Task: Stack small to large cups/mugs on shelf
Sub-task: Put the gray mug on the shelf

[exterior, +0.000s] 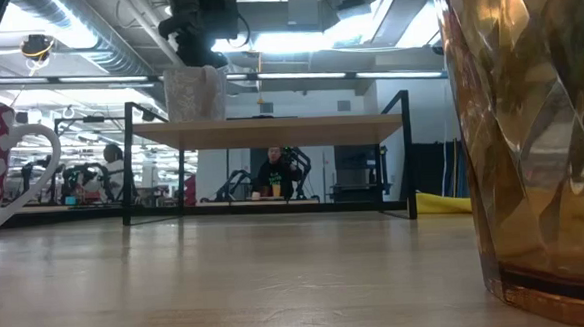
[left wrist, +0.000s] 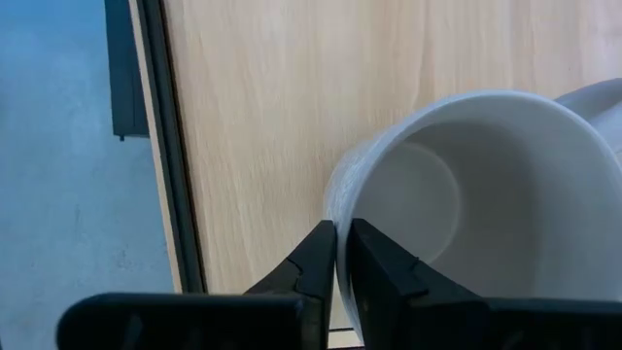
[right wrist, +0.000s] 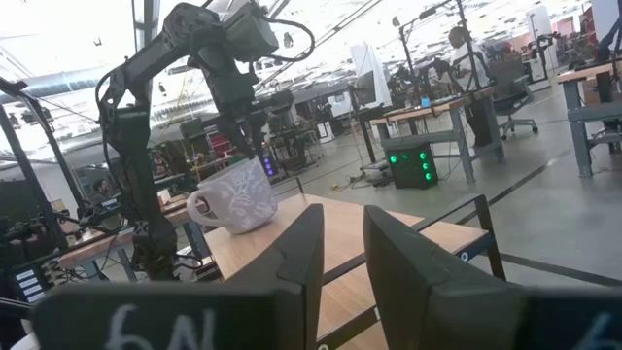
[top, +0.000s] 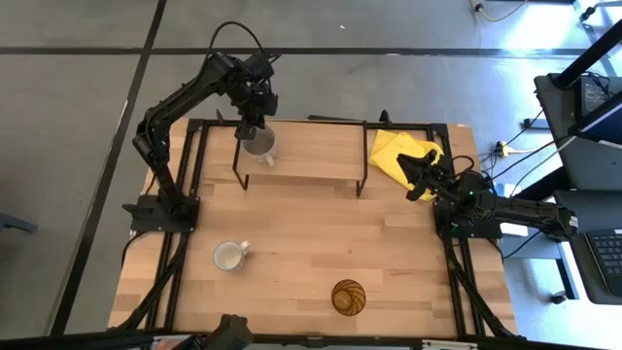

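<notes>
We've got the left gripper pinching the grey mug by its rim on the shelf; white mug and amber tumbler wait on the table, right gripper parked, fingers narrowly apart

Marking on right gripper housing: pale handwritten characters, roughly "6N", partly cut off at frame edge; reading uncertain.
Mugs, tumbler, shelf: no legible text.
Room background: no legible signs or labels.
</notes>
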Available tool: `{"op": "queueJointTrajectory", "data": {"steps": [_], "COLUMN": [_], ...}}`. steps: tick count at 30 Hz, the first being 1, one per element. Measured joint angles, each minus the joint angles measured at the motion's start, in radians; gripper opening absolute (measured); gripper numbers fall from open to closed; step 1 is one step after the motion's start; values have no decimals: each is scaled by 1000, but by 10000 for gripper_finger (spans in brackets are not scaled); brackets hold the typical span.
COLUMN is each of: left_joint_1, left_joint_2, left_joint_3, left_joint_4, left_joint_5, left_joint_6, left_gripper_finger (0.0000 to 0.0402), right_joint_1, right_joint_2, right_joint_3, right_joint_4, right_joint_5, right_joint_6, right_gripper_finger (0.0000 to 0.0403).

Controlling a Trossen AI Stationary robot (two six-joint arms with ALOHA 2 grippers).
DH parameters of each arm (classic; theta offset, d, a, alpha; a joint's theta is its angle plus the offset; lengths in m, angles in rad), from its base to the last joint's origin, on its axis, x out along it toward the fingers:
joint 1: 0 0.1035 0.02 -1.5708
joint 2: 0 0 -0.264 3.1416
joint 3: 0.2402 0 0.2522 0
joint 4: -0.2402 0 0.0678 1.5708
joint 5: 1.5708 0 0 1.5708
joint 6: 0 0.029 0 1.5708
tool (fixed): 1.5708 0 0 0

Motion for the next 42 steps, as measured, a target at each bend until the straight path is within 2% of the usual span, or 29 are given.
{"op": "queueJointTrajectory", "data": {"steps": [6, 20, 31, 37, 42], "left_joint_1": [0, -14, -13, -26, -26], "left_joint_2": [0, 0, 0, 0, -6], "left_joint_3": [-1, -1, -47, -62, 10], "left_joint_4": [25, 19, 52, 78, 83], "left_joint_5": [-59, -37, -50, -167, -172], "left_joint_6": [-125, -135, -188, -176, -178], "left_gripper_finger": [31, 34, 78, 93, 94], "right_joint_1": [0, 0, 0, 0, 0], "right_joint_2": [0, 0, 0, 0, 0], "right_joint_3": [0, 0, 0, 0, 0], "right_joint_4": [0, 0, 0, 0, 0], "right_joint_5": [0, 0, 0, 0, 0], "right_joint_6": [0, 0, 0, 0, -1], "right_gripper_finger": [78, 78, 78, 78, 78]}}
